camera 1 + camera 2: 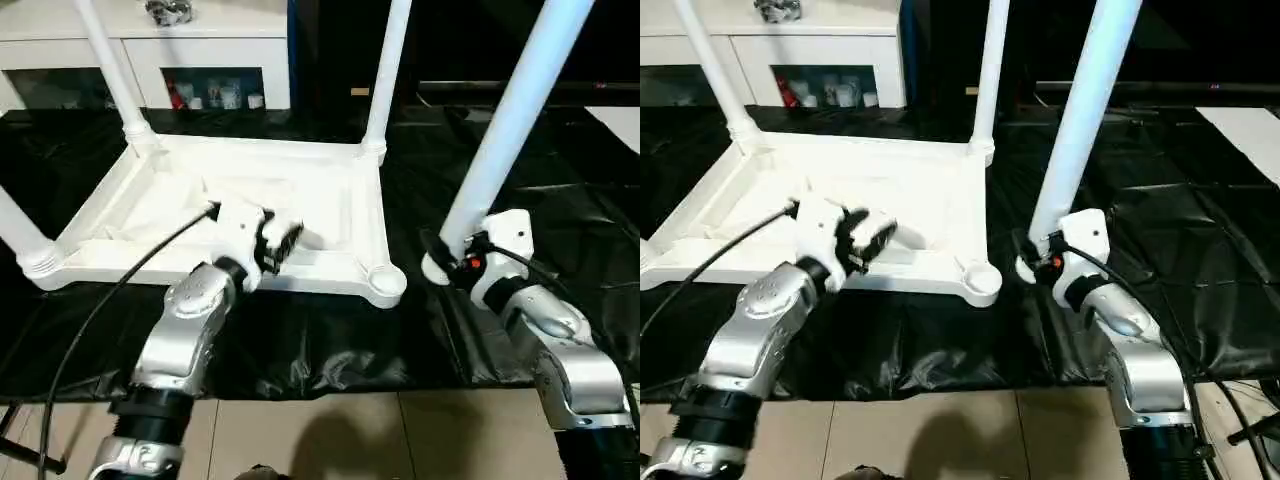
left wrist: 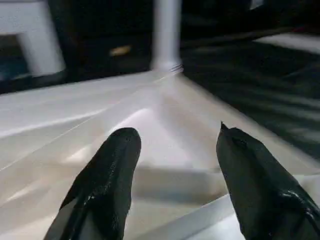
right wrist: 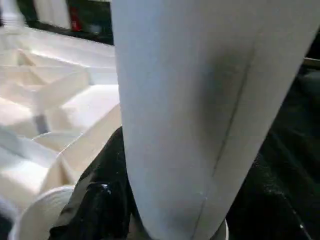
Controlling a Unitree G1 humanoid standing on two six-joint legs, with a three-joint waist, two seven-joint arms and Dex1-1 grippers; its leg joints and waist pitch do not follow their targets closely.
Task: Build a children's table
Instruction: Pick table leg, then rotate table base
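Observation:
The white table top (image 1: 150, 205) lies upside down on a black sheet, ribbed underside up. Three legs stand in its sockets: back left (image 1: 110, 60), back right (image 1: 388, 70) and near left (image 1: 15, 230). The near right socket (image 1: 385, 280) holds nothing. My right gripper (image 1: 445, 255) is shut on the fourth leg (image 1: 510, 120) near its lower end. That leg leans up and to the right, its foot in the air just right of this socket. My left gripper (image 1: 285, 243) hovers open over the underside by the near rim, fingers (image 2: 107, 175) apart with nothing between them.
The black sheet (image 1: 300, 340) covers the work surface, with tiled floor (image 1: 350, 440) at its near edge. A white glass-door cabinet (image 1: 200, 50) stands behind the table top. A black cable (image 1: 120, 290) runs from my left wrist down to the lower left.

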